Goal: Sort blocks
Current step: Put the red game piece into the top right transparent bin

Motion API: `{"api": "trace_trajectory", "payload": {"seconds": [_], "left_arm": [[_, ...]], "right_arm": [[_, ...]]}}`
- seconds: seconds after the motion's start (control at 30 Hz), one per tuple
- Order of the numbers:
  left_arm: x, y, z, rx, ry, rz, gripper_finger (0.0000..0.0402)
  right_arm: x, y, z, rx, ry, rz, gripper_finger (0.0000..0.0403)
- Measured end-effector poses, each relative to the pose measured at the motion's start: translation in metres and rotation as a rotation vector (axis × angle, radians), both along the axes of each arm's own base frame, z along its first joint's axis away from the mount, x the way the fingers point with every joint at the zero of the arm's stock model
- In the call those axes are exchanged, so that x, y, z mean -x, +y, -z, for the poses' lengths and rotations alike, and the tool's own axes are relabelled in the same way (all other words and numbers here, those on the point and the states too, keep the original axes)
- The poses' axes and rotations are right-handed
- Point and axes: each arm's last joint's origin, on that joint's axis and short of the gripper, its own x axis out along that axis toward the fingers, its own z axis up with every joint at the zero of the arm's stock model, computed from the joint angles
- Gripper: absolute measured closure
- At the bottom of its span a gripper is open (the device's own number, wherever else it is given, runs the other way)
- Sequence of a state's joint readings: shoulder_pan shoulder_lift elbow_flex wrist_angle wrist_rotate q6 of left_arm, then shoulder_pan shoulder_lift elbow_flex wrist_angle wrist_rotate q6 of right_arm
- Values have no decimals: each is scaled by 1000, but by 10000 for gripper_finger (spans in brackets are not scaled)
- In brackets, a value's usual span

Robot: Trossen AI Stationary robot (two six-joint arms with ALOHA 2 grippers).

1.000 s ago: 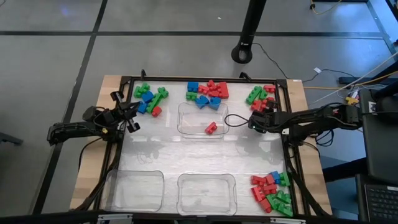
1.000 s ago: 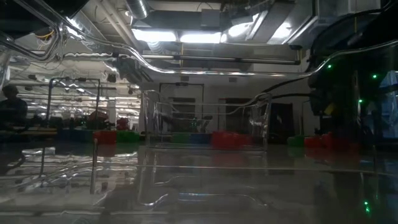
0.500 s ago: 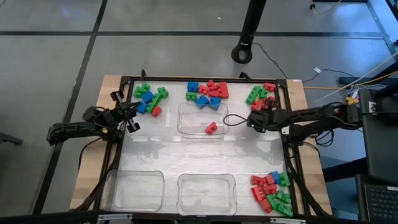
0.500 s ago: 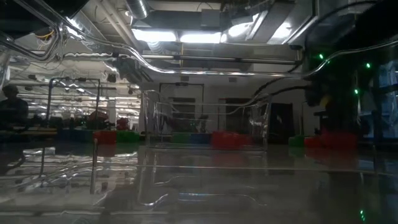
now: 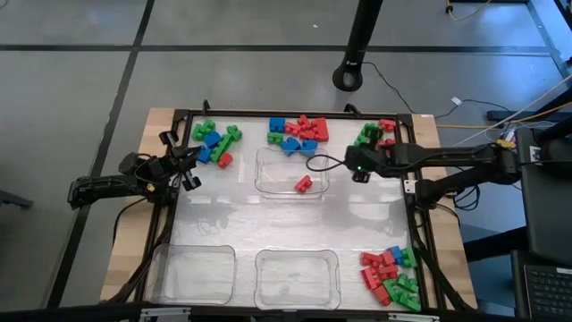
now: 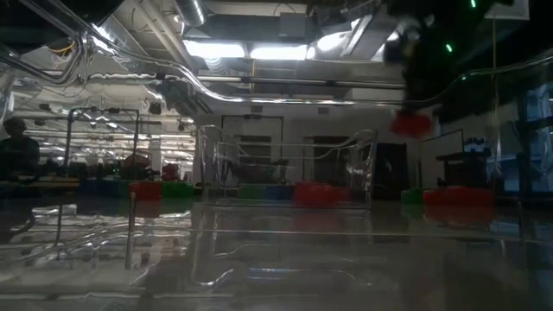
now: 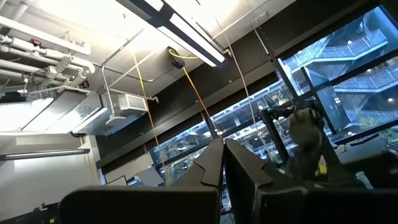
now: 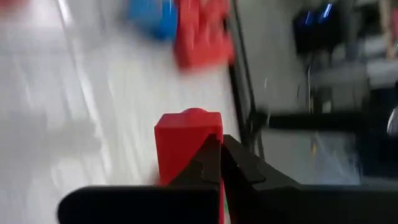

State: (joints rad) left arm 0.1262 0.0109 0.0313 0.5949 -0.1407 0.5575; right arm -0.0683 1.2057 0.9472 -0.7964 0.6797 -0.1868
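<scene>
Right wrist view: right hand [image 8: 217, 146] pinches a red block [image 8: 186, 146], long axis upright above its fingers.

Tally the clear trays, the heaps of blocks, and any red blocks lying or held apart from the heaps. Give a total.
Clear trays: 3 (far centre tray, near left tray, near centre tray)
Heaps of blocks: 4 (far left heap, far centre heap, far right heap, near right heap)
Red blocks apart: 2 (tray block, held block in the right claw)
Total: 9

Two dark jointed arms, black looping cable, matte black wedge-shaped gripper fingers [image 8: 242, 168]
</scene>
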Motion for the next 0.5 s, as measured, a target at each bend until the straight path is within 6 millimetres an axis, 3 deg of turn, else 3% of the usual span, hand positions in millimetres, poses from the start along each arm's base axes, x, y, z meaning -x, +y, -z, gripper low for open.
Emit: {"api": "trace_trajectory", "payload": {"seconds": [0.23, 0.5], "left_arm": [[0, 0, 0, 0, 0, 0, 396], [0, 0, 0, 0, 0, 0, 396]], "right_arm": [[-33, 14, -22, 55, -244, -207, 398], [-76, 16, 0, 16, -305, -358, 397]]}}
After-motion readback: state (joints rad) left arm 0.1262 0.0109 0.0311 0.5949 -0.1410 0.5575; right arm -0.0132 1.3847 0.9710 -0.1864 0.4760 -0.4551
